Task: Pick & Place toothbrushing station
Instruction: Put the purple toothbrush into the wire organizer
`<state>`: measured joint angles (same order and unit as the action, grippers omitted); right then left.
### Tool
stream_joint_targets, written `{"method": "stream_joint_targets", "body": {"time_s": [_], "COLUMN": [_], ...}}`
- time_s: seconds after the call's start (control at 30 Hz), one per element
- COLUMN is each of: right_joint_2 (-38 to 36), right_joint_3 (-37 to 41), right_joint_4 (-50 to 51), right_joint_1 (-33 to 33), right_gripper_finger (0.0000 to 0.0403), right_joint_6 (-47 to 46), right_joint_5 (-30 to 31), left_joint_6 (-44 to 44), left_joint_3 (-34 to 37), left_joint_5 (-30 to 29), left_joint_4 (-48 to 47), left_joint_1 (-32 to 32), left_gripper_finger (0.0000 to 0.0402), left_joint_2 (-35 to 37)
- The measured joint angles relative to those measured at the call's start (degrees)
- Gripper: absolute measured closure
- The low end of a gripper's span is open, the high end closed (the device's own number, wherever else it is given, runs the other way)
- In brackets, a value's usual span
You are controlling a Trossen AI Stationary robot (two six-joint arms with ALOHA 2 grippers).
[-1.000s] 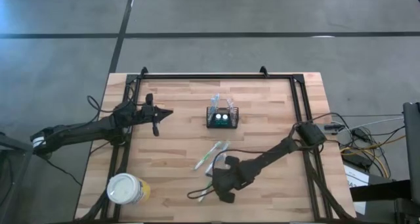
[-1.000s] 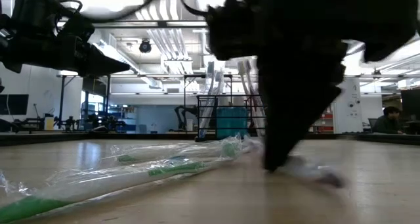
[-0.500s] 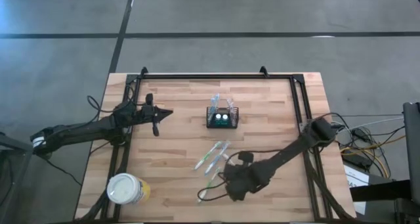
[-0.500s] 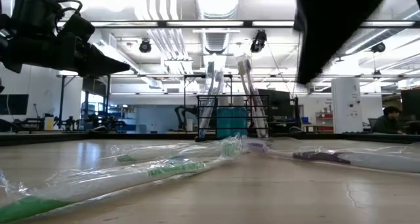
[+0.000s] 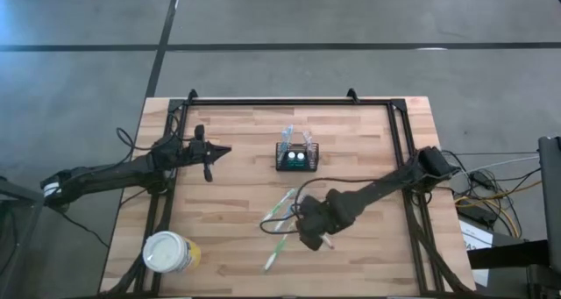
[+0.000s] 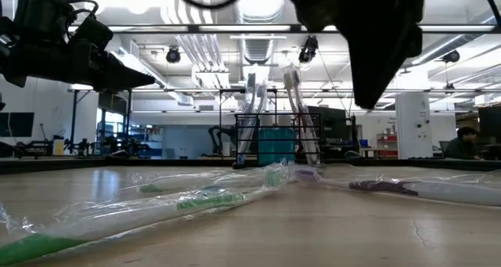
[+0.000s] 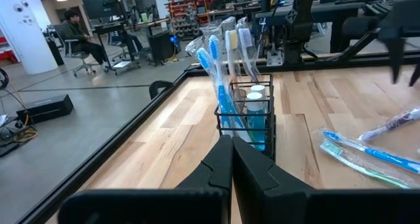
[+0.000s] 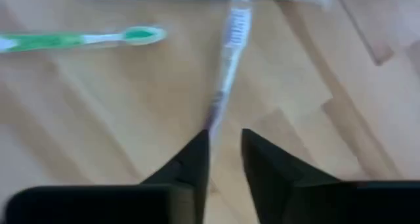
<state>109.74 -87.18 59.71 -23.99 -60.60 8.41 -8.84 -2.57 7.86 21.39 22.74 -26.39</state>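
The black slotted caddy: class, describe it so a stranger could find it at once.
On the wooden table, look near the middle of the far edge. There stands the small black slotted caddy, apart from the loose wrapped toothbrushes; it alone holds toothbrushes upright.

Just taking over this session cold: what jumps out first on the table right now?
The right claw hangs above the loose wrapped toothbrushes at the table's near middle, its fingers slightly apart over a purple-handled one. Behind them, the toothbrushing station stands upright at mid-table with several brushes in it. The left claw waits shut to the station's left, and a yellow tub sits at the near left corner.
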Motion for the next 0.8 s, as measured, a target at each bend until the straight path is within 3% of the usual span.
{"method": "stream_joint_targets", "body": {"time_s": [0.2,0.33,0.63,0.8], "right_joint_2": [2.62,4.67,8.46,11.19], "right_joint_3": [0.04,0.09,0.26,0.34], "right_joint_4": [-0.85,-1.27,-3.53,-4.03], "right_joint_1": [1.82,2.61,3.99,5.01], "right_gripper_finger": [0.0227,0.0193,0.0182,0.0189], "right_joint_6": [-0.22,-0.50,1.46,3.78], "right_joint_5": [-2.99,-5.02,-6.27,-9.86], "left_joint_6": [0.11,0.11,0.32,0.31], "left_joint_3": [0.02,0.02,0.02,0.02], "left_joint_5": [0.00,0.04,0.15,0.15], "left_joint_4": [0.00,-0.02,-0.26,-0.26], "left_joint_1": [0.00,0.00,-0.04,-0.04], "left_gripper_finger": [0.0394,0.0394,0.0394,0.0394], "left_joint_2": [0.00,0.00,-0.07,-0.07]}}
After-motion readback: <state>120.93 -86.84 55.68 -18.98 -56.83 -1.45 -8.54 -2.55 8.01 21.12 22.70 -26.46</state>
